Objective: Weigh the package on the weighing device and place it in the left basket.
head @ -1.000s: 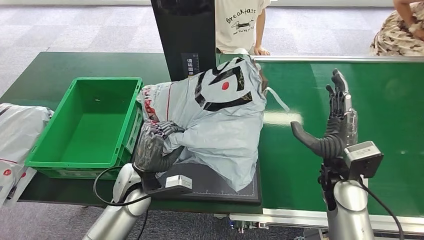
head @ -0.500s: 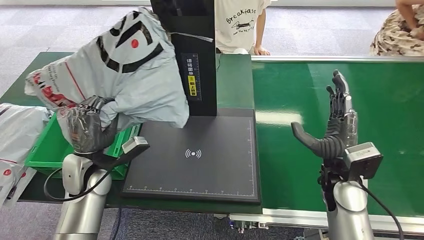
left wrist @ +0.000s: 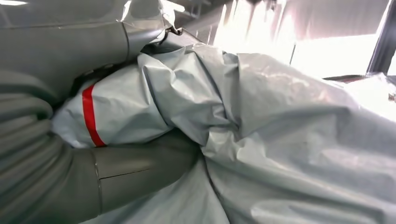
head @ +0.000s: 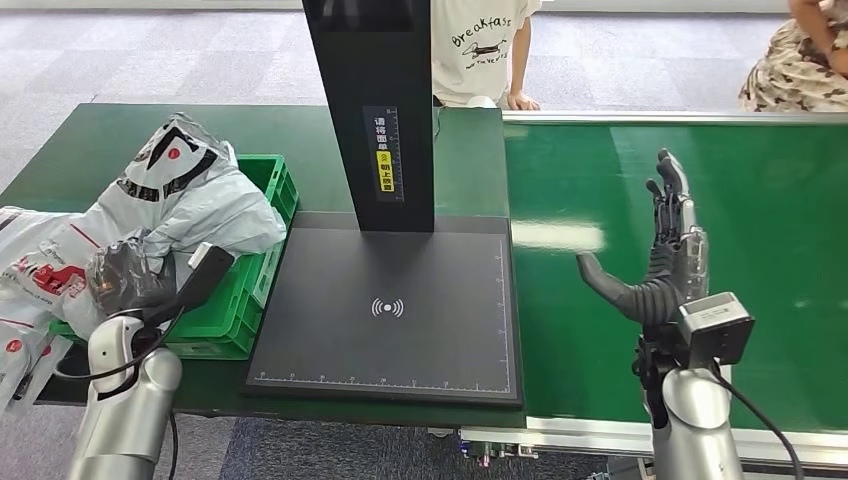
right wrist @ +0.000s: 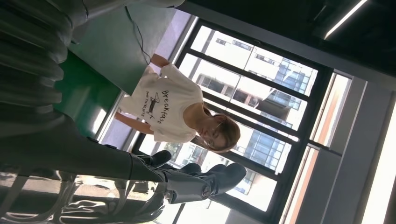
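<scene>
Package [head: 190, 195]: crumpled grey plastic mailer with black and red print, lying over the green plastic basket [head: 262, 270] at the table's [head: 470, 160] left end. The left hand [head: 128, 278] grips its creased lower edge, fingers [left wrist: 140, 163] closed into the film. Flat black weighing device [head: 390, 310] stands bare beside the basket. Right hand [head: 655, 255] is upright over the green conveyor belt [head: 760, 210], fingers spread, holding nothing.
</scene>
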Controlling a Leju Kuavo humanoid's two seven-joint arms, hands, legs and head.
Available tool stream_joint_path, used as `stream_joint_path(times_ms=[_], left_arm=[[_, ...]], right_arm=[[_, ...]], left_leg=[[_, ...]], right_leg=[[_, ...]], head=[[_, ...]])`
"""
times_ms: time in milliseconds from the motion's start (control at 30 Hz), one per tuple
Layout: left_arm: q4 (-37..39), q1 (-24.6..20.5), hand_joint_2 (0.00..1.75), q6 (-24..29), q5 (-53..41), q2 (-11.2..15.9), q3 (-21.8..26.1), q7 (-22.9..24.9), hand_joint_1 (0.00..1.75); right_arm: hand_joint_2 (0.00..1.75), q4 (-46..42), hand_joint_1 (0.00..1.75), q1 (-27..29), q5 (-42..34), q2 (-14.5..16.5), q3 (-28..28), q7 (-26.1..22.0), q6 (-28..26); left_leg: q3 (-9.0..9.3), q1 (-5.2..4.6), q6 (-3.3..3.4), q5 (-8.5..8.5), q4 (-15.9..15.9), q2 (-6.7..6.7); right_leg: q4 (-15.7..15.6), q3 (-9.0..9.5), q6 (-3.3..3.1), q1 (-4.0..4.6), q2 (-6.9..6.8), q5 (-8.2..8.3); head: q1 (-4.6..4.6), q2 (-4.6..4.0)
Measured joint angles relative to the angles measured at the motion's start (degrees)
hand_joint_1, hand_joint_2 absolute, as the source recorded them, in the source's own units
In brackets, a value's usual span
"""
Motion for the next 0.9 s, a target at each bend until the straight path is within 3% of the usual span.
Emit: stream_joint_path(times_ms=[67, 100, 267, 400, 467, 600, 700, 767, 900], left_arm=[[0.76, 0.00, 1.75, -1.16, -0.23, 0.02, -0.74, 0.16, 0.10], [1.04, 0.02, 1.75, -1.26, -0.07, -0.01, -1.23, -0.08, 0.00], [1.18, 0.50, 1.75, 2.31, 4.60, -0.60, -3.24, -3.87, 0.00], [-0.94, 1.30, 0.00, 7.21, 9.78, -1.66, -3.95, -9.23, 0.00], [-3.19, 1.69, 0.00, 8.18, 13.09, -2.56, -3.62, -14.22, 0.00], [-9.31, 2.32, 0.00, 8.61, 22.07, -6.64, -0.41, -30.11, 0.00], [-13.97, 3.32, 0.00, 8.60, 29.88, -9.55, 2.11, -37.62, 0.00], [-16.70, 4.53, 0.00, 7.20, 38.96, -10.35, 1.68, -39.17, 0.00], [-19.33, 6.49, 0.00, -2.96, 57.48, -9.34, -4.67, -34.53, 0.00]], right_arm=[[1.75, 0.00, 0.00, -0.01, 0.05, 0.06, 0.00, 0.00, 0.22], [1.75, 0.00, 0.00, -0.02, 0.06, 0.08, 0.00, 0.00, 0.30], [1.75, 0.01, 0.00, -0.02, 0.43, 0.11, 0.00, 0.00, 0.60], [1.75, 0.11, 0.00, -0.06, 0.64, 0.11, 0.00, 0.00, 0.66], [1.75, 0.19, 0.00, -0.09, 0.60, 0.11, 0.00, -0.01, 0.65], [1.75, 0.59, 0.00, -0.30, 0.03, 0.11, 0.09, -0.25, 0.34], [1.75, 1.11, 0.00, -0.65, -0.50, 0.11, 0.37, -0.40, 0.09], [1.75, 1.70, 0.00, -1.03, -1.28, 0.10, 0.77, -0.17, 0.33], [1.75, 4.02, 0.00, -1.64, -3.36, 0.09, 2.28, 0.75, 2.12]], left_leg=[[0.00, -0.01, 0.00, 0.00, 0.00, 0.00], [0.00, -0.01, 0.00, 0.00, 0.00, -0.01], [0.00, 0.01, 0.00, 0.00, 0.01, -0.02], [0.00, 0.03, 0.00, 0.00, 0.01, -0.02], [-0.01, 0.03, 0.00, 0.00, 0.01, -0.03], [-0.05, 0.02, 0.00, 0.00, 0.01, -0.02], [-0.04, 0.01, 0.01, -0.01, 0.01, -0.01], [-0.02, 0.02, 0.01, -0.01, 0.01, -0.01], [-0.03, 0.06, 0.01, -0.01, 0.01, -0.07]], right_leg=[[0.00, 0.00, 0.00, -0.01, -0.01, 0.00], [0.00, 0.01, 0.00, -0.01, -0.02, 0.00], [0.00, 0.01, 0.00, -0.02, -0.04, 0.00], [0.01, 0.01, 0.00, -0.01, -0.03, 0.00], [0.01, 0.01, 0.00, -0.01, -0.03, 0.00], [0.01, 0.01, 0.00, -0.01, -0.04, 0.00], [0.00, 0.00, 0.00, -0.02, -0.02, 0.00], [-0.01, -0.01, 0.00, -0.02, -0.03, 0.00], [-0.01, 0.00, 0.00, 0.00, -0.13, 0.00]], head=[[-0.01, 0.00], [0.00, 0.00], [-0.01, 0.00], [-0.01, 0.00], [-0.01, 0.00], [0.00, 0.00], [0.00, 0.01], [0.01, 0.01], [-0.01, 0.00]])
